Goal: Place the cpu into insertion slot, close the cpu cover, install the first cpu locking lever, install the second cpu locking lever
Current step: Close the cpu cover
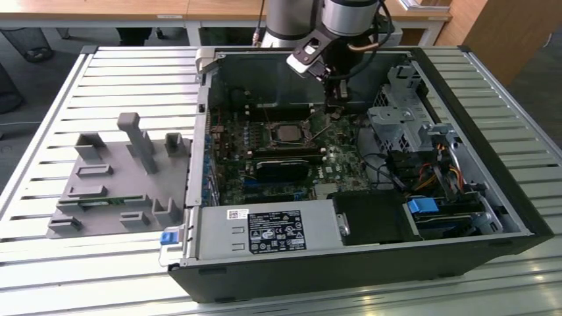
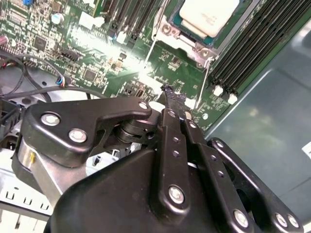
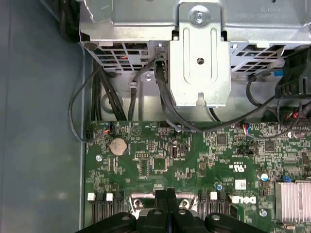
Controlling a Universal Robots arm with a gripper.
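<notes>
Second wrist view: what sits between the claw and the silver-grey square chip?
Green circuit board, then the silvery metal frame plate around the silver-grey square chip, in the second wrist view.

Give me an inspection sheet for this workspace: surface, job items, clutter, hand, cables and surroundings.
Surface: slatted silver metal table bearing an open black computer case.
Job's things: square silver-grey cpu sits in the black-framed insertion slot on the green board; silvery square cpu cover frame lies around it; thin wire lever beside the slot, latching unclear.
Clutter: grey plastic fixture block on the table, at the exterior view's left of the case.
Hand: black hand shut, tips close by the slot's corner; no held thing made out.
Cables: black cable bundle and orange-yellow wires inside the case.
Surroundings: wooden desks behind the table.
</notes>
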